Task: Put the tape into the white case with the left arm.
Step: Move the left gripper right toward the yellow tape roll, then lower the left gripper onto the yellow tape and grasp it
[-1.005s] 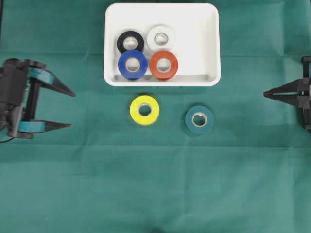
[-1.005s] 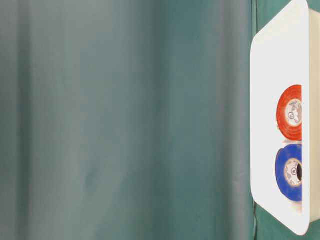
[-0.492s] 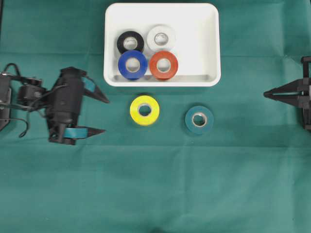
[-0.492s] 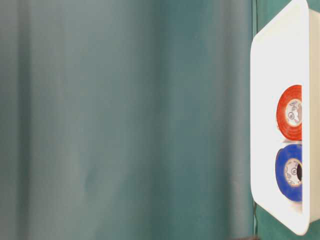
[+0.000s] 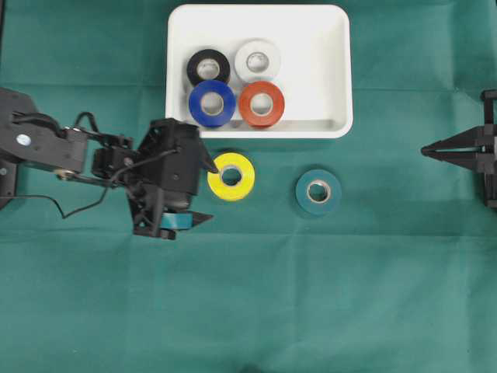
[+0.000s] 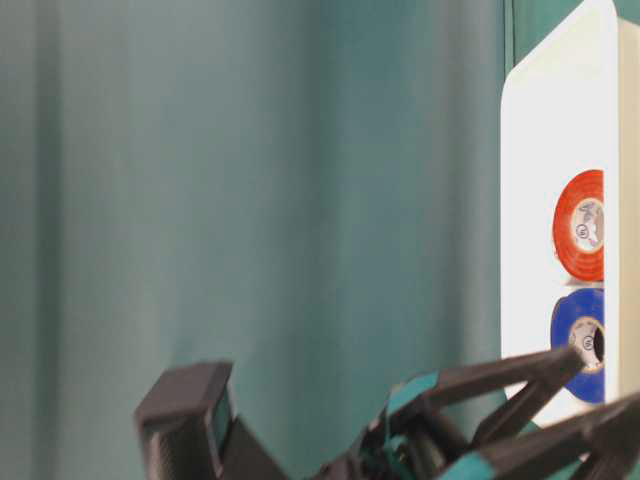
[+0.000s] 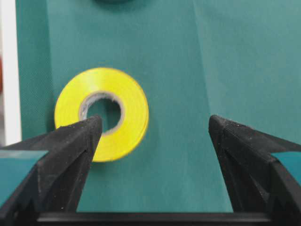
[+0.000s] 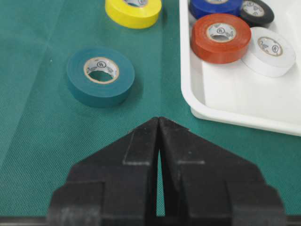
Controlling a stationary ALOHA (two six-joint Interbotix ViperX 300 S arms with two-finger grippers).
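Just below the white case (image 5: pixel 342 70), on the green cloth (image 5: pixel 311 295), you have the yellow tape (image 5: pixel 231 176) lying flat, close to the case's near rim but not touching it. Your left gripper (image 5: pixel 205 192) sits at that roll's left side with its jaws spread wide apart and nothing between them; one teal-banded finger's tip overlaps the roll's left edge in the overhead view, the other points at bare cloth further from the case. From the left wrist view the yellow tape (image 7: pixel 101 113) lies off-centre, toward the left finger (image 7: pixel 70 155).

To the right of the yellow roll, also below the case, you see the teal tape (image 5: pixel 318 191). Inside the case are the black tape (image 5: pixel 208 68), white tape (image 5: pixel 258 58), blue tape (image 5: pixel 213 103) and red tape (image 5: pixel 262 103), clustered together.

Your right gripper (image 5: pixel 427 151) rests far right of the case, jaws pressed together and empty.
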